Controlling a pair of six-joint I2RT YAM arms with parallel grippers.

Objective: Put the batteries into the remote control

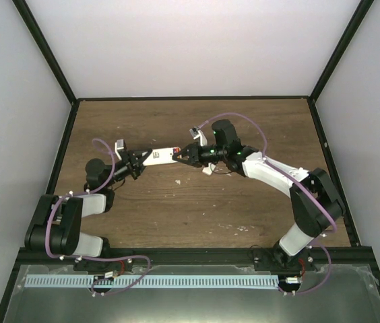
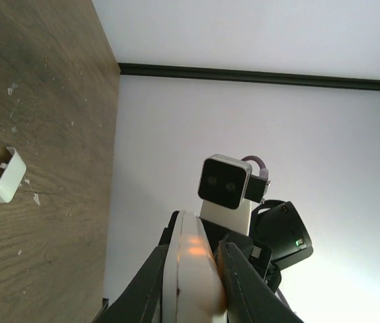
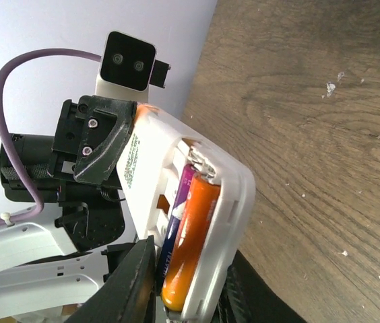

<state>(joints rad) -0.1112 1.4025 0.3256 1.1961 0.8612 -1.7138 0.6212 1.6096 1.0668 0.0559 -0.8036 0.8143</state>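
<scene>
The right gripper [image 3: 188, 284] has its jaws drawn in close around the battery end of the remote control [image 3: 143, 168], one finger along each side. Whether they are actually squeezing it I cannot tell. In the open compartment between them, the orange battery [image 3: 191, 235] and the purple battery [image 3: 178, 208] lie side by side, uncovered. At the other end, the left gripper [image 2: 191, 269] is clamped tight on the remote's broad faces and holds it off the worktop [image 1: 197, 215], above its middle and a little toward the far edge. The small white cover piece [image 2: 6, 176] lies loose on the wood, apart from both arms. The risk I see is the bare compartment. A lopsided pinch or a push from the right fingers could twist the remote in the left grip. It could also lever the orange battery, which seems to sit slightly proud, out of its slot and onto the worktop.
</scene>
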